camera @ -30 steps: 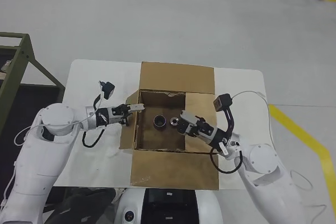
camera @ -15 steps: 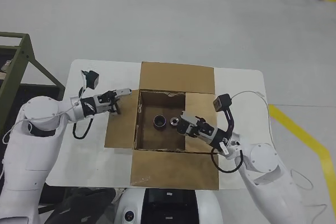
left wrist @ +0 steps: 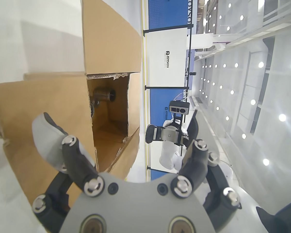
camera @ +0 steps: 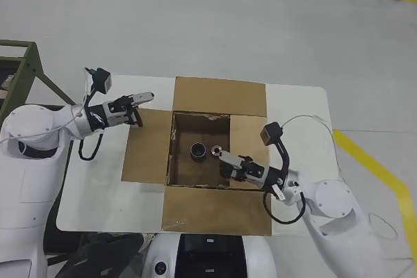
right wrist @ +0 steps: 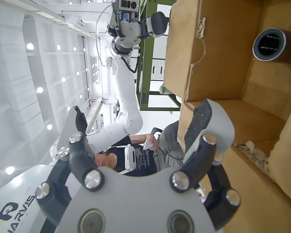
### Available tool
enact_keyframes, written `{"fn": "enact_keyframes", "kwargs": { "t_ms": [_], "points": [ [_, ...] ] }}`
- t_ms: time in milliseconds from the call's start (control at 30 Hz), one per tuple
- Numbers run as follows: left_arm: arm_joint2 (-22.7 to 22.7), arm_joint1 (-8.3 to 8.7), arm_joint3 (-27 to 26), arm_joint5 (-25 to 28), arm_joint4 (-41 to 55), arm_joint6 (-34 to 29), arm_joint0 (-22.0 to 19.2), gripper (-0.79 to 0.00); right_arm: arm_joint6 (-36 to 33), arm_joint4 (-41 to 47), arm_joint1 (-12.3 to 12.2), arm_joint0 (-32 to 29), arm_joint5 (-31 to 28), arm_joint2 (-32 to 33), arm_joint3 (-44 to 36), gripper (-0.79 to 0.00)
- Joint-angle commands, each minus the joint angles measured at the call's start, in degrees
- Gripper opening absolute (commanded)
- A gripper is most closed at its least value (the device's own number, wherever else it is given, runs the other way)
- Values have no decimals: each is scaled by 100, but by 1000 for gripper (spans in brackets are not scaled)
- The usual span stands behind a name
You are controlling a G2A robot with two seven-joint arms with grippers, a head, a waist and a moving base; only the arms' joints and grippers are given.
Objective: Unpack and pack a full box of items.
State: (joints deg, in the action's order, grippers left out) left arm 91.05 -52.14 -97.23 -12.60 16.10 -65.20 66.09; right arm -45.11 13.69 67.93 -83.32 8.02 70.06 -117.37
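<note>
An open cardboard box (camera: 201,174) stands mid-table with its flaps folded out. On its floor lie a dark metal cylinder (camera: 197,150) and a smaller piece (camera: 215,149) beside it. The cylinder (right wrist: 269,44) points its open end at the right wrist camera, and the left wrist view catches the cylinder (left wrist: 104,94) through the box opening. My left gripper (camera: 140,108) hangs open and empty over the table, beyond the far corner of the left flap (camera: 146,149). My right gripper (camera: 221,156) is open and empty, just above the box at its right wall.
A green metal rack (camera: 14,76) stands off the table's left edge. The white table (camera: 104,194) has bare room left of the box and a narrower strip (camera: 299,111) on the right. Torn cardboard clings to the rim of the box.
My left gripper rose off the left flap and drew back a little to the left. That flap now sticks out from the box's rim. The right gripper shifted slightly above the box.
</note>
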Motion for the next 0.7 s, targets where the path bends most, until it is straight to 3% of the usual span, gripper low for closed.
{"fn": "enact_keyframes", "kwargs": {
  "t_ms": [0,300,667],
  "points": [
    [-72,2,-37,-24,-26,20,-53,0,-20,-19,-17,-61,35,44,-90,0],
    [-583,-12,-180,-250,-157,119,-433,0,-276,55,-117,-449,-135,426,-334,0],
    [-1522,-138,205,-550,-58,398,-1196,0,-708,462,-214,-875,-511,800,-300,0]
  ]
}}
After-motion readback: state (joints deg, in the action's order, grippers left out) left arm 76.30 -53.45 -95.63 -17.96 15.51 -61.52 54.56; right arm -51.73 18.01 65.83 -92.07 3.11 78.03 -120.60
